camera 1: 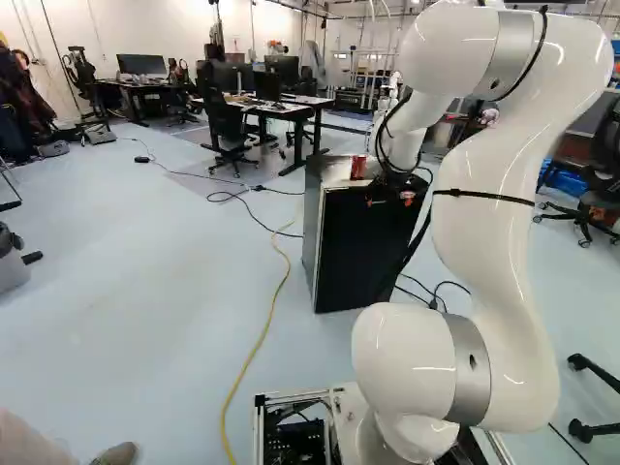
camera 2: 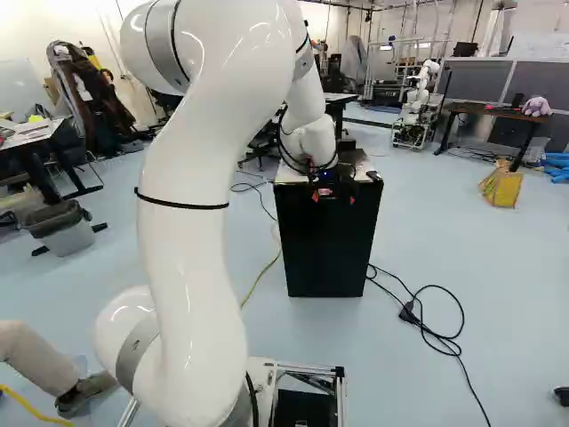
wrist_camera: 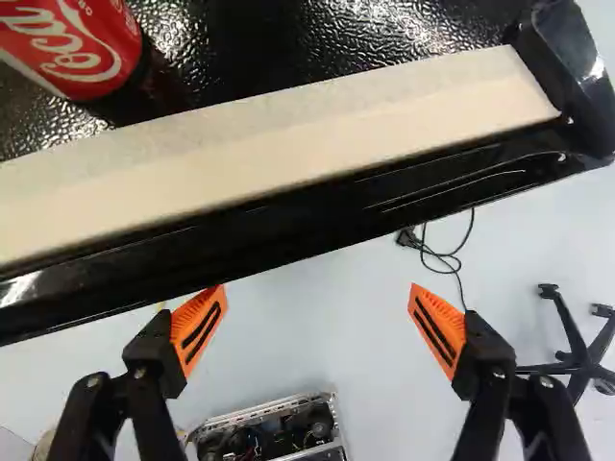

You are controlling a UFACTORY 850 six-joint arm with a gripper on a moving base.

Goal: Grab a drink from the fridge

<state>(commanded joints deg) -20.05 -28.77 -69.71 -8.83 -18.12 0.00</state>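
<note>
My gripper [camera 1: 388,200] is over the near top edge of the small black fridge [camera 1: 368,254], whose front is closed. The right base view shows the gripper [camera 2: 334,194] at the same edge of the fridge [camera 2: 326,245]. In the wrist view the gripper [wrist_camera: 319,322] is open, its orange pads wide apart with floor and a silver electronics box seen between them. Ahead of the fingers runs the pale strip and black rim of the fridge top [wrist_camera: 288,144]. A red drink can [camera 1: 359,167] is on that top; in the wrist view the can [wrist_camera: 82,48] lies beyond the strip, partly cut off.
Black cables [camera 2: 427,329] lie on the floor right of the fridge, a yellow cable [camera 1: 262,334] to its left. Desks [camera 1: 300,108] and office chairs [camera 1: 228,126] stand behind. Another robot [camera 2: 416,107] is farther back. A dark object [camera 2: 347,144] sits on the fridge's far side.
</note>
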